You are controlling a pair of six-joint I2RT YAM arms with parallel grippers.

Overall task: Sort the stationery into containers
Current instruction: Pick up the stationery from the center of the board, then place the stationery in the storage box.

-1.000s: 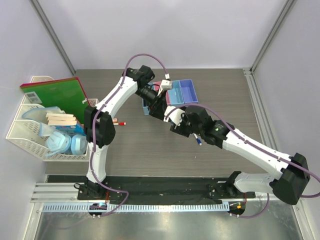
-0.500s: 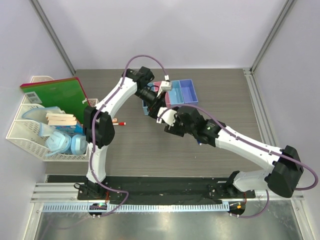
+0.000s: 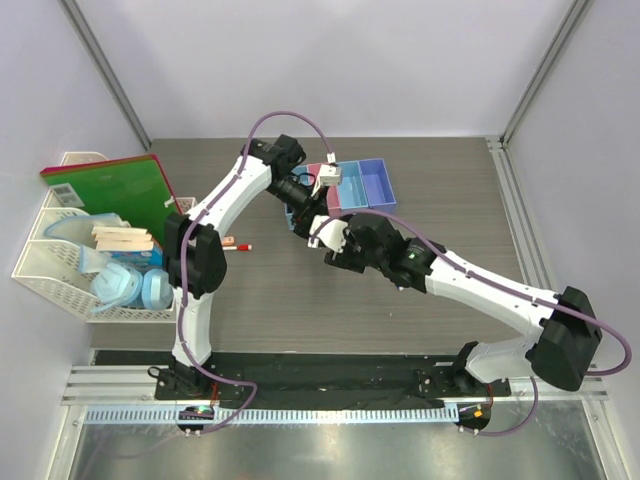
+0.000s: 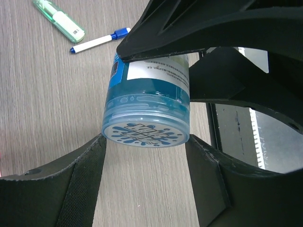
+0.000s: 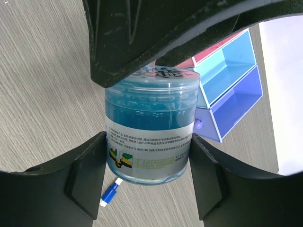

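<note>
Jar (image 4: 147, 118) hangs at centre of the top view, just lower left of the bins (image 3: 365, 185); right gripper pinches it, left gripper (image 4: 146, 140) is at the opposite end, not yet closed on it. Risk: right gripper letting go before the left one grips the jar would drop it onto the table (image 4: 47, 118).

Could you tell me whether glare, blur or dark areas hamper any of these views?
Top external: even light, sharp, glare only on the bottom metal strip. Left wrist: blue jar crisp, tool fingers featureless black. Right wrist: jar label readable, right edge washed out.
</note>
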